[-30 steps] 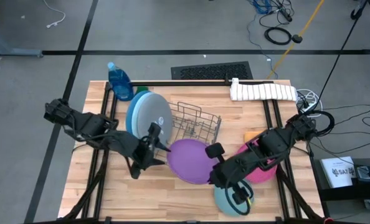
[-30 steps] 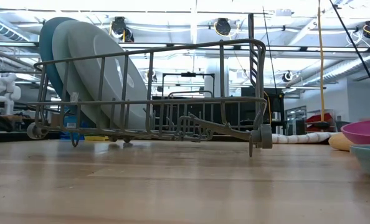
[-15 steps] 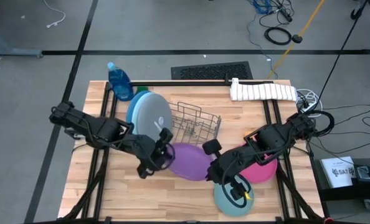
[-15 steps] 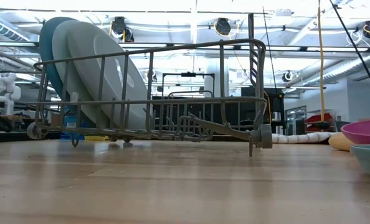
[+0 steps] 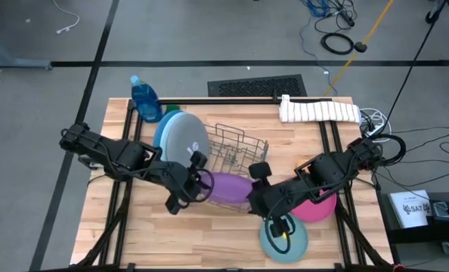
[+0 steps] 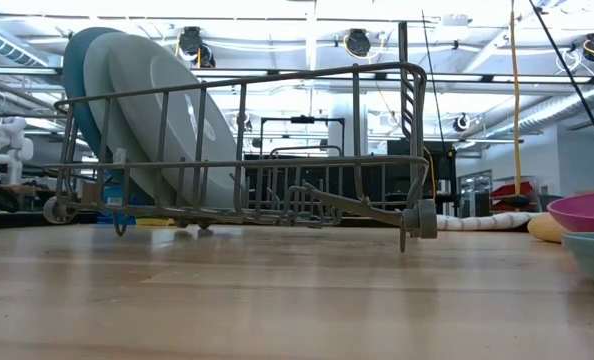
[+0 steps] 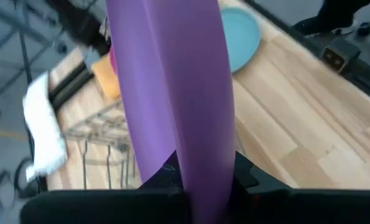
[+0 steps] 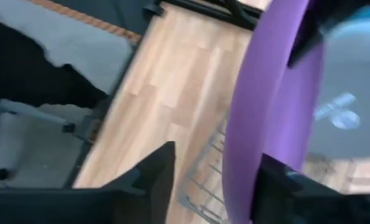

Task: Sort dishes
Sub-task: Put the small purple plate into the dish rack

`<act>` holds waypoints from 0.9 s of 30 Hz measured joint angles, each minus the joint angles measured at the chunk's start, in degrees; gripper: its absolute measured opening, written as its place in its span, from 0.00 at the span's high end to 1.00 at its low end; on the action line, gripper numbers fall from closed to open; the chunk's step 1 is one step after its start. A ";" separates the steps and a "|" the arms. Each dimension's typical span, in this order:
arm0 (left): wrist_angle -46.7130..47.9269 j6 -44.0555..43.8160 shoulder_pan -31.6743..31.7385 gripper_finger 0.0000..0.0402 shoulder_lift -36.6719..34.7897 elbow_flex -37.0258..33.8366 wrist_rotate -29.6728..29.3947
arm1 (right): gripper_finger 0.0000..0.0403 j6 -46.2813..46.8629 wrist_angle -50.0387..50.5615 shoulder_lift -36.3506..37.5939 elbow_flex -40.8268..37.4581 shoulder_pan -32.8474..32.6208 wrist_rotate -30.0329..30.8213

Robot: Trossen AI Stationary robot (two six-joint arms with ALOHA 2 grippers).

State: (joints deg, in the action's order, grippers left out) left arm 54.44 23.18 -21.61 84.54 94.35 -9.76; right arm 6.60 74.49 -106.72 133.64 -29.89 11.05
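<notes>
Left end effector pinches purple plate (image 5: 228, 187) | wooden table (image 5: 209, 238) | grey floor (image 5: 209, 38)

the tabletop (image 5: 209, 242) is pale wood in planks, smooth with a faint sheen in the low view. the purple plate (image 7: 172, 93) looks like matt plastic, as do the teal plate (image 5: 294, 240) and pink plate (image 6: 584, 211). the grey plate (image 6: 167, 120) has a dull, even finish. the rack (image 6: 277, 150) is thin metal wire, matt grey. the folded towel (image 5: 319, 111) by the far edge is white cloth, ribbed. the bottle (image 5: 146, 100) is glossy blue plastic.
</notes>
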 joint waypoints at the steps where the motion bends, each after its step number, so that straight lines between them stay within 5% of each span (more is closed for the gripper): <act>1: 0.73 -1.41 0.03 0.92 0.01 0.00 -0.77 | 0.58 1.08 1.00 0.00 0.00 -0.27 1.05; 7: 1.94 -11.78 1.45 0.92 -0.15 0.00 -0.39 | 0.47 6.67 7.81 0.71 0.00 -3.27 9.26; 11: 4.90 -20.57 3.03 0.92 -0.28 0.02 3.62 | 0.47 9.89 10.96 1.18 0.02 -5.48 11.17; 15: 8.44 -26.54 4.11 0.92 -0.49 -0.01 -0.08 | 0.48 15.05 15.77 2.00 0.07 -9.04 10.31; 18: 13.71 -32.74 5.69 0.92 -0.51 -0.26 0.63 | 0.48 17.09 15.43 2.38 0.07 -10.53 16.36; 22: 8.65 -38.49 10.45 0.92 -0.42 -0.17 -1.25 | 0.48 18.64 15.53 3.28 0.07 -13.96 20.07; 27: 2.94 -46.18 16.36 0.92 -0.42 -0.13 3.80 | 0.48 19.35 15.18 3.34 0.07 -16.36 26.54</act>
State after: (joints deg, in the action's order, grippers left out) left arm 57.38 -22.99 -5.24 84.12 94.21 -5.96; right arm 25.95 89.67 -103.37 133.71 -46.25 37.58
